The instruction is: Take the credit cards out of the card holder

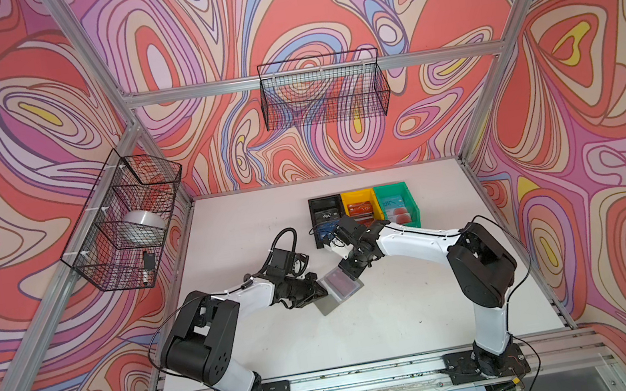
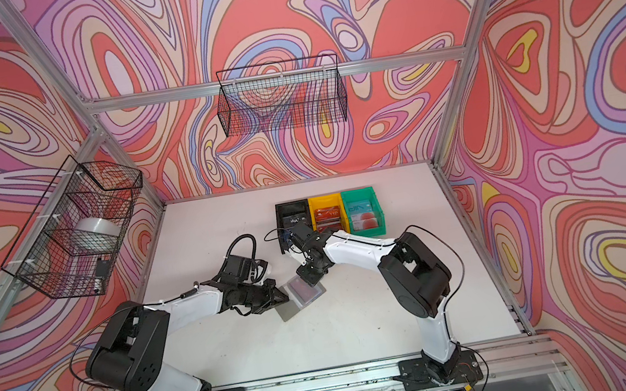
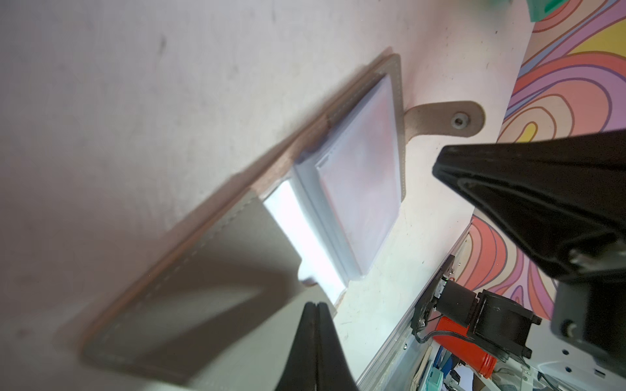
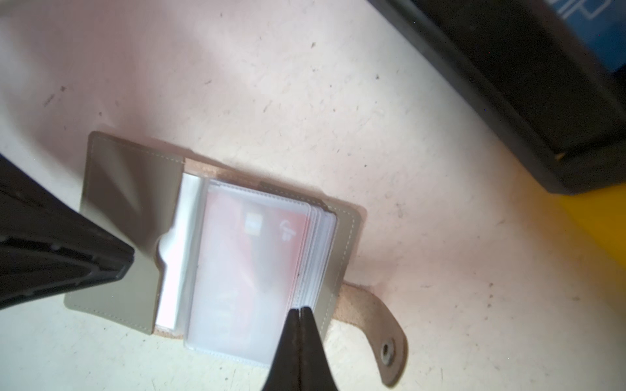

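The left gripper, clenched, moves just above the card holder; the right gripper, likewise clenched, should coax the red card outward gently.

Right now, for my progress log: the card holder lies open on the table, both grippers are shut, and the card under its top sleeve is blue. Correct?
Not blue: the right wrist view shows a red card under the top sleeve of the card holder. The rest is right.

Whole table overlooked steeply from high at the front in both top views, open card holder shared close-up, obliquely, by both wrist views
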Motion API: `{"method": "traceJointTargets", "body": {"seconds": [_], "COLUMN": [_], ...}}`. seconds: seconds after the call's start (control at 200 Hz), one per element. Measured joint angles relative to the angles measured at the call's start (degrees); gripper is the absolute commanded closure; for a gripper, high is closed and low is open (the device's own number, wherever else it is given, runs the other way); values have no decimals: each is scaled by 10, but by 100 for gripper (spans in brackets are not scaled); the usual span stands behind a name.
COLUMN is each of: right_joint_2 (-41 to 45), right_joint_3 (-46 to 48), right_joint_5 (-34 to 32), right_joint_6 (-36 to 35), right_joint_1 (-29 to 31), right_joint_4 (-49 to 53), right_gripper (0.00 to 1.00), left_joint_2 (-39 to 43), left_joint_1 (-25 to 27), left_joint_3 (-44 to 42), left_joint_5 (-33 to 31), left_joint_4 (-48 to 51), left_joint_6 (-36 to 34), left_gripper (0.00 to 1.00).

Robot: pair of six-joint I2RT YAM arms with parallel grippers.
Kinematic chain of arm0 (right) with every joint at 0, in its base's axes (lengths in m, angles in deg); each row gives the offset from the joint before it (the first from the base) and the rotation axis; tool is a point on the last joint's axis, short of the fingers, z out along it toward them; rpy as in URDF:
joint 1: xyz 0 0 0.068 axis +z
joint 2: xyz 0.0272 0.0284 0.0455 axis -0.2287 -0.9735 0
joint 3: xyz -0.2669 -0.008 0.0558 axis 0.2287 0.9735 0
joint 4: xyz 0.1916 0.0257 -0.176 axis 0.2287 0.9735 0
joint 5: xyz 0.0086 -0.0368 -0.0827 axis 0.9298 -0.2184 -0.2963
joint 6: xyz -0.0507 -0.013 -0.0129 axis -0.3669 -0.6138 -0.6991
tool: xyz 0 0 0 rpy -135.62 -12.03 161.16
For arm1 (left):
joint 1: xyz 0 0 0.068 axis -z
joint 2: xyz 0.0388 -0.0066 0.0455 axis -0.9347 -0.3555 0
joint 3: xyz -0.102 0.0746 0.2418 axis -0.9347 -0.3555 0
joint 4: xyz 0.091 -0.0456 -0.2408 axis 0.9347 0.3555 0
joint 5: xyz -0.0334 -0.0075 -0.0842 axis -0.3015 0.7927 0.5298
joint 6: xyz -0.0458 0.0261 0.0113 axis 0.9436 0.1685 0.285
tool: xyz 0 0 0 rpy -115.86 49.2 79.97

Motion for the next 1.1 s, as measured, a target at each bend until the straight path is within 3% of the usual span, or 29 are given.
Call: {"method": "traceJointTargets", "body": {"seconds": [1.102], "right_joint_2": [-33], "right_joint_3": [-3], "right_joint_5": [8], "right_joint_6": [-3], "right_joint_1": [0], "right_joint_4": [-2], "right_gripper": [97], "left_joint_2": [0], "left_joint_1": [-20], "left_joint_3": [-26], "left_joint_5": [2], "left_joint_4": [-3], "left_joint_6": [-12], "left_gripper": [96]}}
